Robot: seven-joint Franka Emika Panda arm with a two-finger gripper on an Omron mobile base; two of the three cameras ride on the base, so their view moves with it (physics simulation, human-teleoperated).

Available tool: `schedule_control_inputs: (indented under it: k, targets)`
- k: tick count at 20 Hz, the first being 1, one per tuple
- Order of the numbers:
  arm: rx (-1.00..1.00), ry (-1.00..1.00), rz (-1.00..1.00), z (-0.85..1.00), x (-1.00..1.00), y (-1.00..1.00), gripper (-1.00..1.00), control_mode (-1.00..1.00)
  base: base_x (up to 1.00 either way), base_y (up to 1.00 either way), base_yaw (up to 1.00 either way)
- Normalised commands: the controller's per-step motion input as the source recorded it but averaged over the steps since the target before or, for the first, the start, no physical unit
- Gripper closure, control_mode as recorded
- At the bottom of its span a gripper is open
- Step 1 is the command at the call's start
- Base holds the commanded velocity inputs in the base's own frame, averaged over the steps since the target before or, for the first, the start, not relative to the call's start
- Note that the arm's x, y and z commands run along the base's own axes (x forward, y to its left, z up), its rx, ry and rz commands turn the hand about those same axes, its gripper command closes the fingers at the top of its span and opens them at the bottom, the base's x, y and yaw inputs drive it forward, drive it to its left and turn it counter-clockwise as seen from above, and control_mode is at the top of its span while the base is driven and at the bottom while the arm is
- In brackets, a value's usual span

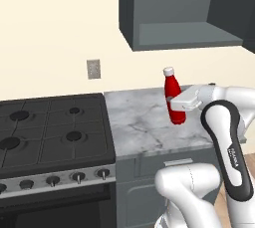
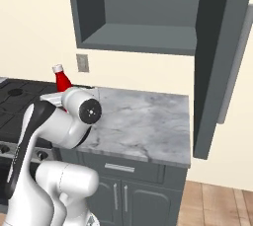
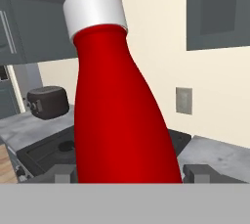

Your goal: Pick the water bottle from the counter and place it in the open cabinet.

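The water bottle [image 1: 173, 97] is a slim, glossy red flask that narrows to a neck under a small white cap, and it stands nearly upright, leaning a little, with the gripper [image 1: 175, 106] closed around its lower body. In the hand view the bottle [image 3: 119, 115] rises straight up from between the two dark fingertips [image 3: 63, 173], one on each side of its base and pressed against it, so the jaws are only as far apart as the bottle is wide. From the right base view its cap and neck [image 2: 60, 78] show just above the white arm.

Under the gripper lies the counter [image 1: 142, 122], a smooth grey-white marble slab with faint veins, over dark grey base cabinets [image 2: 133, 190] with bar handles. I cannot tell whether the bottle's foot rests on the marble or sits just above it.

Above the gripper hangs the open cabinet [image 1: 179, 10], a flat-panelled dark grey-blue box with a plain grey inner shelf; its door [image 2: 217, 62] swings out beside it.

Beside the gripper, past the counter's edge, is a black stove [image 1: 50, 132] with round burners and a row of knobs. A small grey wall plate [image 1: 93, 69] sits on the cream wall behind
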Motion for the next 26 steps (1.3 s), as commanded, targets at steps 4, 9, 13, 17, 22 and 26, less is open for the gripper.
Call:
schedule_control_inputs:
  k: [4,9,13,17,22,26]
  targets:
    - [0.00,0.00,0.00,0.00,0.00,0.00,1.00,1.00,0.00,0.00,0.00]
    - [0.00,0.00,0.00,0.00,0.00,0.00,1.00,1.00,0.00,0.00,0.00]
    - [0.00,0.00,0.00,0.00,0.00,0.00,1.00,1.00,0.00,0.00,0.00]
    - [0.00,0.00,0.00,0.00,0.00,0.00,1.00,1.00,0.00,0.00,0.00]
    - [-0.01,0.00,-0.05,0.01,-0.02,0.03,1.00,-1.00,0.00,0.00,0.00]
    - [-0.12,0.00,-0.27,0.09,-0.03,0.19,1.00,-1.00,0.00,0.00,0.00]
